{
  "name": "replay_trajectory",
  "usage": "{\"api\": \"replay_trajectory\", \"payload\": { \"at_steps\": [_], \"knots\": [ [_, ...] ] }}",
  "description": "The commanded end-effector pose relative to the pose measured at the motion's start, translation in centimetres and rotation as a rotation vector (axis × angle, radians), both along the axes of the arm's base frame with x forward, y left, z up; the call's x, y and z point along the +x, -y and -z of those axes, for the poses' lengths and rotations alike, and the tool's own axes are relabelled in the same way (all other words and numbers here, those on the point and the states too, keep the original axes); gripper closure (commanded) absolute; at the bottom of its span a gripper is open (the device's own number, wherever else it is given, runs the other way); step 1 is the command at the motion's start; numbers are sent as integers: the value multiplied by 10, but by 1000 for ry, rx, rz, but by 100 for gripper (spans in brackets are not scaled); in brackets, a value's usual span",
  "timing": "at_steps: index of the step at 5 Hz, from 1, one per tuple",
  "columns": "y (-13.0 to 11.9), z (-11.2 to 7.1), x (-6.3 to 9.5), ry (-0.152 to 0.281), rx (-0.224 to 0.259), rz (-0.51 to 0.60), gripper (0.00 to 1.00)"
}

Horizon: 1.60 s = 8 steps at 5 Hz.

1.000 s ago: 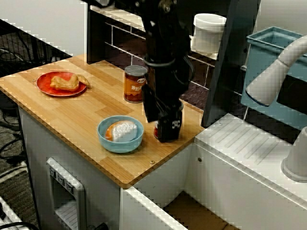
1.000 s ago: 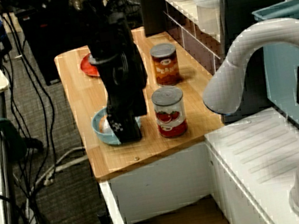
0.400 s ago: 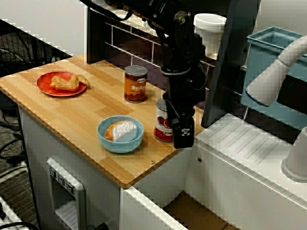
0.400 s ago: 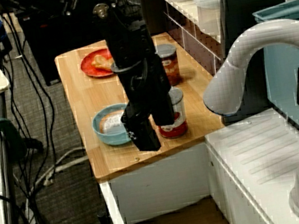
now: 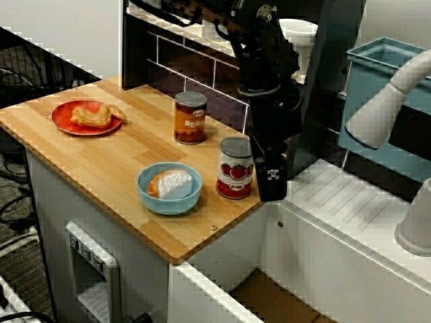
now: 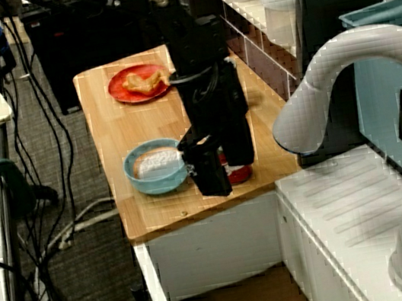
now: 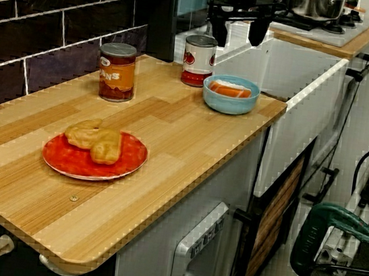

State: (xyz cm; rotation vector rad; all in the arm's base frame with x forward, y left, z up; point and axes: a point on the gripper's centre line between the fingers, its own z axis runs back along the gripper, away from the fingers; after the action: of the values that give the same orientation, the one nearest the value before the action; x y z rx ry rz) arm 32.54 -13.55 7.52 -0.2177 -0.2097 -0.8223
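Note:
My gripper (image 5: 272, 183) hangs just right of a red tomato can (image 5: 236, 168), at the counter's right edge, with nothing in it. In the view along the counter the gripper (image 7: 238, 33) is open behind the can (image 7: 199, 59), its two fingers apart. From the sink side, the gripper (image 6: 211, 173) and arm hide most of the tomato can (image 6: 238, 174). A blue bowl (image 5: 170, 188) holding an orange and white item stands left of the can. Farther back is an orange-labelled can (image 5: 190, 118).
A red plate (image 5: 86, 117) with pastry sits at the counter's far left. White jars (image 5: 294, 44) stand on the shelf behind. A white drainboard (image 5: 350, 215), a faucet (image 6: 330, 90) and a teal bin (image 5: 377, 94) lie to the right. A pot (image 7: 318, 2) is on the stove.
The arm has swung right, from in front of the tomato can beside the bowl to the can's right side at the counter edge. The can is now uncovered in the front view.

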Motion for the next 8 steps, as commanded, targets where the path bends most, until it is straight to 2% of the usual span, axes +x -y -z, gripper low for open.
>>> {"api": "replay_trajectory", "payload": {
  "at_steps": [1,2,3,4,5,6,8],
  "knots": [
    [-5,-12,26,47,-72,20,0],
    [-8,-10,33,49,-86,3,0],
    [-11,-6,34,47,-42,-22,0],
    [-13,-2,29,31,-19,-61,100],
    [-15,-1,25,36,-22,-63,100],
    [-20,-1,20,50,15,-47,100],
    [-44,7,14,42,42,-72,100]
  ]
}}
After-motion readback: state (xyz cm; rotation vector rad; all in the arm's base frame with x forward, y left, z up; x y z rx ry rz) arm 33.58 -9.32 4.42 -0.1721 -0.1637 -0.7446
